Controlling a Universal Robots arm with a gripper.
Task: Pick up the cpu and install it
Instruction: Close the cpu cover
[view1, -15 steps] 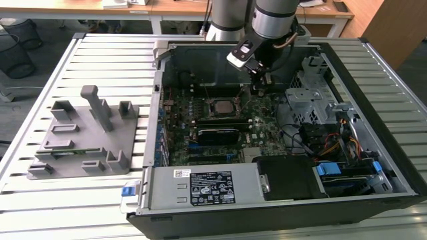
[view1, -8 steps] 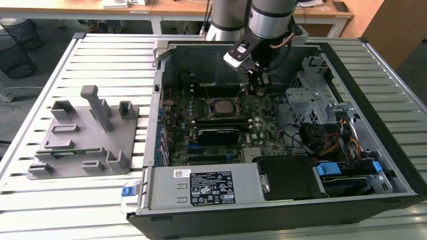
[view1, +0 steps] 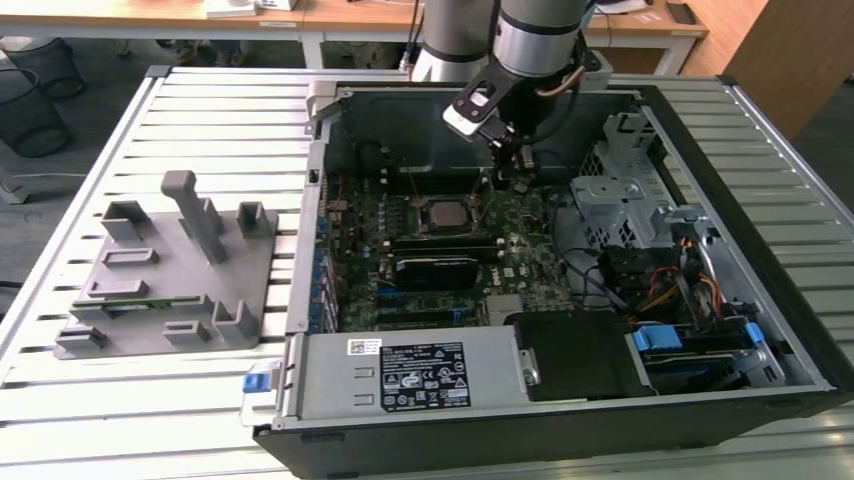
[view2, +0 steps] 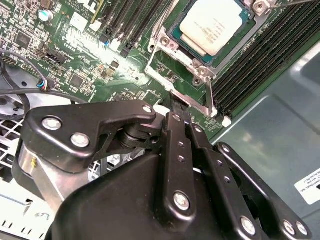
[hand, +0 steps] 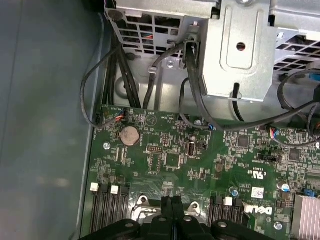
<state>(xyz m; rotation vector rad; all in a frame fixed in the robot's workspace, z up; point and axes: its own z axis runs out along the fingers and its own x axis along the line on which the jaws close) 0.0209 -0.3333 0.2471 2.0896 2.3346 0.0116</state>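
1. The motherboard (view1: 461, 255) lies flat inside the computer case (view1: 761, 300).
2. The cpu (view1: 441, 213) sits in its socket on the motherboard.
3. The gripper (view1: 514, 183) hangs over the motherboard, just beside the cpu on the exterior view's right.
4. The drive cage (view1: 617, 195) stands beside the motherboard, on the exterior view's right.
5. The fixture plate (view1: 160, 300) lies well apart from the motherboard, on the exterior view's left.

The exterior view looks steeply down from above onto the slatted counter (view1: 200, 110). It stands far enough off to take in the whole open computer case (view1: 534, 440) and the grey fixture (view1: 174, 280) at the exterior view's left. The 2 wrist cameras sit close over the green motherboard (view2: 90, 55) (hand: 165, 155), each looking past the black end effector (view2: 176, 107) (hand: 172, 201). The second wrist view faces the cpu (view2: 212, 25), and the first wrist view faces the metal drive cage (hand: 240, 50). All 3 views share the motherboard.
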